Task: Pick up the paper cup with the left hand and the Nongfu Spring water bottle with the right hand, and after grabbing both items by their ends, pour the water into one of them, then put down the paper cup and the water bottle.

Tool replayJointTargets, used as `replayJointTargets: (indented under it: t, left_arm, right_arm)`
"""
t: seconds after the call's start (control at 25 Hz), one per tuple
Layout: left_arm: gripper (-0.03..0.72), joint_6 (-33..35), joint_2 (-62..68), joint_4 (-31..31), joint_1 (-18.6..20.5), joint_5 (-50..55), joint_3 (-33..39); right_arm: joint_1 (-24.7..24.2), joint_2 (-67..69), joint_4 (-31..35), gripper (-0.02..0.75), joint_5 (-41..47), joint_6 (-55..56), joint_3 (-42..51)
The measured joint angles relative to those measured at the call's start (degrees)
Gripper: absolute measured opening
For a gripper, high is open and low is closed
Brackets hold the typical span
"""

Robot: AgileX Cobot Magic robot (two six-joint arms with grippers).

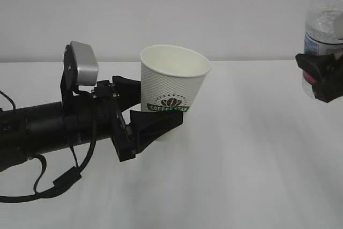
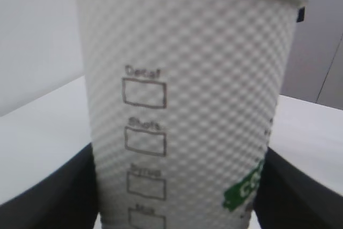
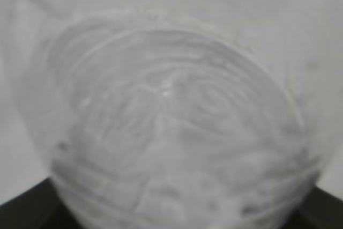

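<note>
The white dimpled paper cup (image 1: pixel 172 81) with a green logo stands upright, its open mouth up and its visible inner wall dry. My left gripper (image 1: pixel 161 105) is open around the cup's lower part, one black finger on each side. In the left wrist view the paper cup (image 2: pixel 187 105) fills the frame between the left gripper (image 2: pixel 177 199) fingers. At the far right my right gripper (image 1: pixel 324 76) is shut on the clear Nongfu Spring water bottle (image 1: pixel 320 20), whose top is cut off. The bottle (image 3: pixel 171 116) fills the right wrist view above the right gripper (image 3: pixel 174 215). The water is not clearly visible.
The white table (image 1: pixel 241 159) runs back to a plain pale wall. A wide gap of bare tabletop lies between cup and bottle. The left arm's black cables (image 1: pixel 53 183) loop down at the lower left.
</note>
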Motion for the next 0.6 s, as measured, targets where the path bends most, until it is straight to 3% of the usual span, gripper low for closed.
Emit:
replayJointTargets:
  t: [0.24, 0.6]
  left_arm:
    - [0.586, 0.0, 0.0, -0.04, -2.34, 0.0, 0.13]
    - [0.586, 0.0, 0.0, -0.14, -4.54, 0.0, 0.13]
  right_arm:
    - [2.74, -0.13, -2.91, 0.53, 3.21, 0.0, -2.72]
    - [3.08, -0.13, -6.43, 0.53, 4.48, 0.0, -3.22]
